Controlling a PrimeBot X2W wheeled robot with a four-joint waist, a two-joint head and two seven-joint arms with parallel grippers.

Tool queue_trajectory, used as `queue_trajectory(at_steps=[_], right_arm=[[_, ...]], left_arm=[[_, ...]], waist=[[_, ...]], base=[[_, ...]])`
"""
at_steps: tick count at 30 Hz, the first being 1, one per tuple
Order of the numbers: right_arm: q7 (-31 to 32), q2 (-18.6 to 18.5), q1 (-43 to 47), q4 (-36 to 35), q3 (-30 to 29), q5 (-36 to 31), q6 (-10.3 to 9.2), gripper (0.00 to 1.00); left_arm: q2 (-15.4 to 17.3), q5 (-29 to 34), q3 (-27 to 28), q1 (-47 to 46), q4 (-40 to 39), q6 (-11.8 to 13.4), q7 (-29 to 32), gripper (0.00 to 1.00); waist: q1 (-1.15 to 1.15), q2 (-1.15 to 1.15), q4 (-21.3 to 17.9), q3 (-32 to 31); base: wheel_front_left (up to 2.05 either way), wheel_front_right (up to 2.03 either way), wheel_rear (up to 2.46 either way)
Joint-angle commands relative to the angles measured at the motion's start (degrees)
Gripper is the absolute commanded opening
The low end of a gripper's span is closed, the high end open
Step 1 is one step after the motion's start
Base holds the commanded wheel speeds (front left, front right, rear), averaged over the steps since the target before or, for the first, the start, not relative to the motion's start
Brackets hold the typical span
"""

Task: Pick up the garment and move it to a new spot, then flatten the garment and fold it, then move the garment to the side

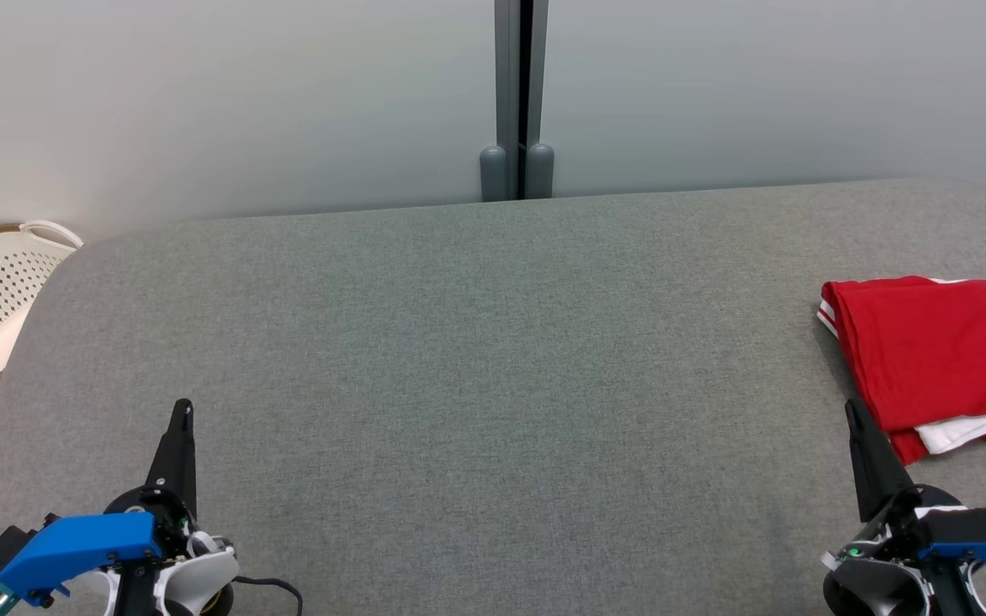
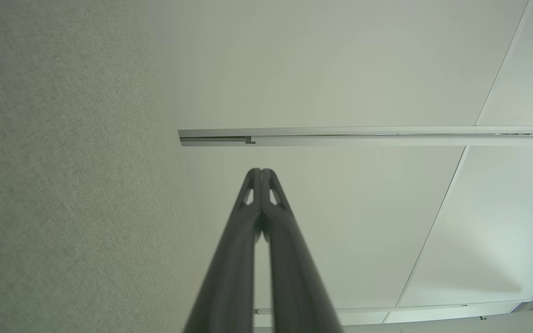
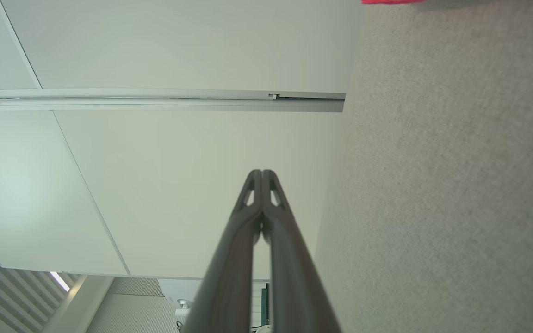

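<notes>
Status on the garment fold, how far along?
Looks done: the red garment lies folded at the right edge of the grey surface. In hand: nothing; left gripper and right gripper rest low, jaws shut and empty. Left: probably nothing.

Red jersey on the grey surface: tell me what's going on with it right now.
Nothing is handling it. The red jersey lies folded at the right side of the grey surface, with a white layer peeking out at its near edge. The left end effector and right end effector are both shut and empty, low at the near edge, the right one close beside the jersey. The folding and the move aside look done.
</notes>
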Motion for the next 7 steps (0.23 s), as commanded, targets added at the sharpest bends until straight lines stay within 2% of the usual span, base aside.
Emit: queue_trajectory(at_steps=[1,7], right_arm=[[0.26,-0.31,-0.83,-0.17,-0.12,0.17,0.04,0.00],[0.26,-0.31,-0.83,-0.17,-0.12,0.17,0.04,0.00]], left_arm=[[-0.14,-0.16,0.17,-0.53,-0.23,-0.26,0.25,0.00],[-0.14,-0.18,0.16,-0.52,-0.24,-0.26,0.24,0.00]], waist=[[0.00,0.00,0.01,0.00],[0.00,0.00,0.01,0.00]], base=[[0.00,0.00,0.00],[0.00,0.00,0.00]])
